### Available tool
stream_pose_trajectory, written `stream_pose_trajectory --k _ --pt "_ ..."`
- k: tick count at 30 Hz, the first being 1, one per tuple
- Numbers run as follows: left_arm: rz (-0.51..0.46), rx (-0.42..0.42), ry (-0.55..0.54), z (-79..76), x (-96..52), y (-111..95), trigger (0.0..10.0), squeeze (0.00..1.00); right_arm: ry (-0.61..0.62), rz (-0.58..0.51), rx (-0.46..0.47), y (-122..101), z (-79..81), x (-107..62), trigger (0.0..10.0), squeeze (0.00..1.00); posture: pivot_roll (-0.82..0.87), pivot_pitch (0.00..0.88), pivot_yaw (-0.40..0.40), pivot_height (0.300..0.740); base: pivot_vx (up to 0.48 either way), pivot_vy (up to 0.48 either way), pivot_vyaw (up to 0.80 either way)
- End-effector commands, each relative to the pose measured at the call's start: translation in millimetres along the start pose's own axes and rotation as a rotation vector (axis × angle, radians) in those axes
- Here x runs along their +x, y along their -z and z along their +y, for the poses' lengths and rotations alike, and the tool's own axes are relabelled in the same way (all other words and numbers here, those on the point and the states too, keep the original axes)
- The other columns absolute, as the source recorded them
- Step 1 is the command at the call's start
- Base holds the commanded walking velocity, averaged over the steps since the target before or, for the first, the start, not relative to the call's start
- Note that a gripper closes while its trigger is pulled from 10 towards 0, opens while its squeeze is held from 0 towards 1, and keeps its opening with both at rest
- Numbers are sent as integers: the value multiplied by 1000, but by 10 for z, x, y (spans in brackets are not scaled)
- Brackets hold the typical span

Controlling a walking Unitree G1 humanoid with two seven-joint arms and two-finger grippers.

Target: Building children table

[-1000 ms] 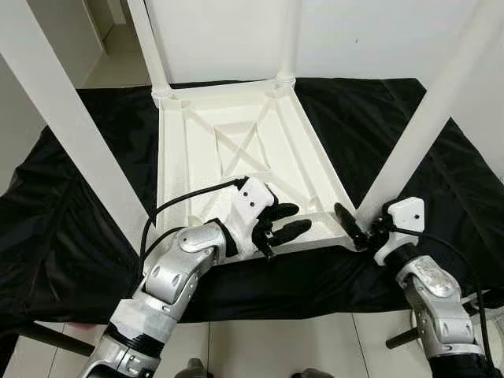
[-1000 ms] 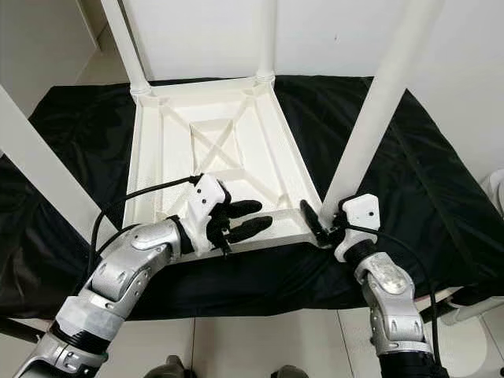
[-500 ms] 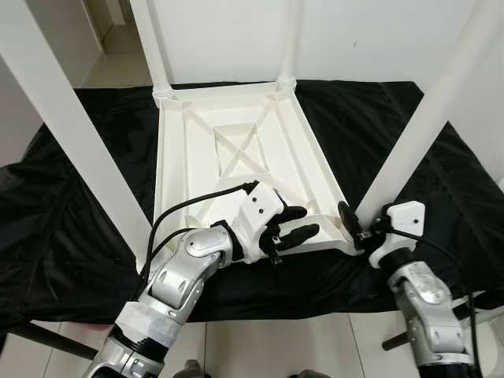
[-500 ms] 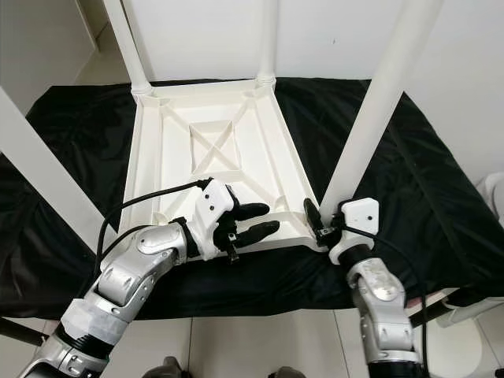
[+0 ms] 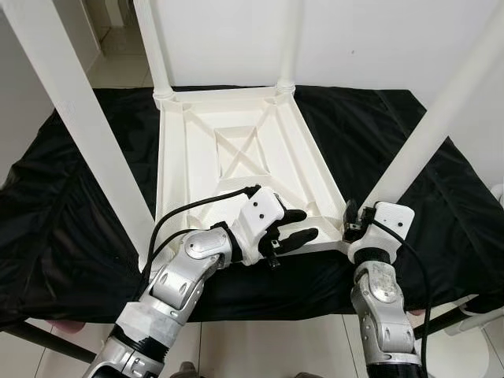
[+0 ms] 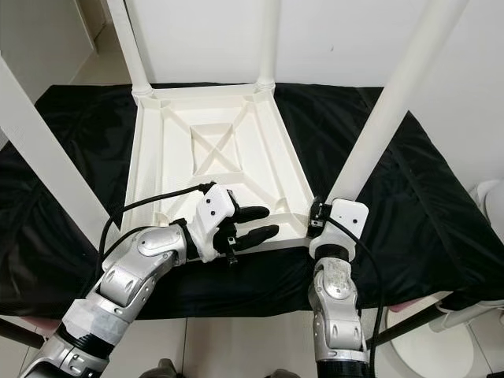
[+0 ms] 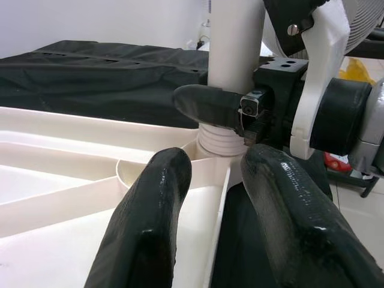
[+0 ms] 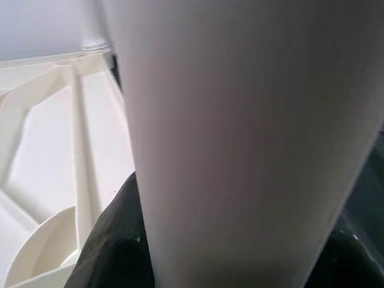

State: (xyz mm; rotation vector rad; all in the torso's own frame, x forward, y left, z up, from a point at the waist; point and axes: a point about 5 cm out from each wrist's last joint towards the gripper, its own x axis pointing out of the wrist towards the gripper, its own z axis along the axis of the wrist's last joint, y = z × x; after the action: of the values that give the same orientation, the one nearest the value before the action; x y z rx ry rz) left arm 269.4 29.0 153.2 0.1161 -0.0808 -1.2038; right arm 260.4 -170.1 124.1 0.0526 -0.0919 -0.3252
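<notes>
Right claw point(image 5: 352, 218) is clamped around the near right table leg point(image 5: 425, 130). I see my left claw point(image 5: 293, 227) apart, over the table top's point(image 5: 236, 150) near edge.

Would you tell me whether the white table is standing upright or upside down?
Upside down: the table lies top-down on the black cloth, its ribbed underside facing up and its legs rising.

From the head we look forward and down with both eyes, sharing the upturned white table point(image 5: 236, 157) on the black cloth point(image 6: 71, 157). Our left wrist camera sits low by the near edge, facing right toward the near right leg point(image 7: 235, 54). Our right wrist camera, apparently pressed close, faces that same leg.
</notes>
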Motion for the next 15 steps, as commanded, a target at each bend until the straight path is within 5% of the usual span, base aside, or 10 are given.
stream_pose_trajectory --k 1,3,4,15 --pt "14 -3 -69 42 -31 53 10000 0 45 70 -15 140 -36 -34 10000 0 -2 0 -11 740 0 0 0" --pt "5 5 -80 52 -33 45 10000 0 19 64 0 127 29 -41 10000 0 -2 0 -10 740 0 0 0" --pt "1 5 -85 57 -37 42 10000 0 -12 53 10 109 58 -47 10000 1000 -4 0 -9 740 0 0 0" --pt "-7 13 -79 72 -38 35 10000 0 -147 -12 -13 -1 -85 -22 10000 1000 -12 0 -4 740 0 0 0"
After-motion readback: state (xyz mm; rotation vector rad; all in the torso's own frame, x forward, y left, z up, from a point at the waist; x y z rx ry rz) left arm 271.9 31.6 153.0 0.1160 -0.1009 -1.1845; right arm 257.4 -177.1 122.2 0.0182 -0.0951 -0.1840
